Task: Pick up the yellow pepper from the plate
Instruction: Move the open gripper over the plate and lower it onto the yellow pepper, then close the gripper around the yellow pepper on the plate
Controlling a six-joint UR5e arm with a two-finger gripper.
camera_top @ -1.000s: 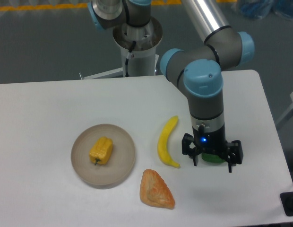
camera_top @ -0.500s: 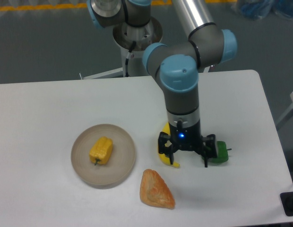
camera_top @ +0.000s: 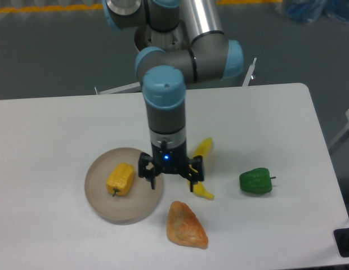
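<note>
The yellow pepper (camera_top: pixel 120 179) lies on its side left of centre on the round beige-grey plate (camera_top: pixel 138 206), its stem end toward the front. My gripper (camera_top: pixel 172 184) hangs open above the plate's right rim, a short way to the right of the pepper, with nothing between its fingers. One finger (camera_top: pixel 152 181) is over the plate's edge, the other (camera_top: pixel 192 185) over the banana.
A yellow banana (camera_top: pixel 203 151) lies just right of the plate, partly hidden behind my gripper. An orange wedge-shaped pastry (camera_top: pixel 186 225) sits in front of it. A green pepper (camera_top: pixel 256 181) rests further right. The arm's base (camera_top: pixel 163 39) stands at the back.
The arm has swept left from over the green pepper, past the banana, to the plate's right rim. The green pepper is uncovered now. The gripper stays open and empty.
</note>
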